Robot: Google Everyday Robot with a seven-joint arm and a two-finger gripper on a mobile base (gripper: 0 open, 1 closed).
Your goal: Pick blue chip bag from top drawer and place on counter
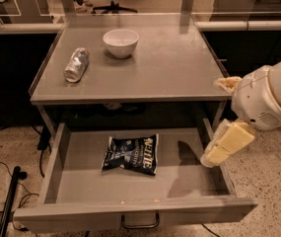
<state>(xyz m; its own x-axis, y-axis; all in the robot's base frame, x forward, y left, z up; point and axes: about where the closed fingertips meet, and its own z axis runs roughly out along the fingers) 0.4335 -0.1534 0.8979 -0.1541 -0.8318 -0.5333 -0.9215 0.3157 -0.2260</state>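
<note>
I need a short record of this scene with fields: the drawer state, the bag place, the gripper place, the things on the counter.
drawer: top drawer, pulled open
bag: blue chip bag, lying flat near the middle of the drawer floor
gripper: gripper, at the drawer's right side, apart from the bag
counter: counter, holds a white bowl and a foil-wrapped cylinder, not touching
task state: bag not yet picked

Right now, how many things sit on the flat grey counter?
2: white ceramic bowl at the back; silvery foil-wrapped cylinder at left. Gripper hangs at right edge of grey drawer.
</note>
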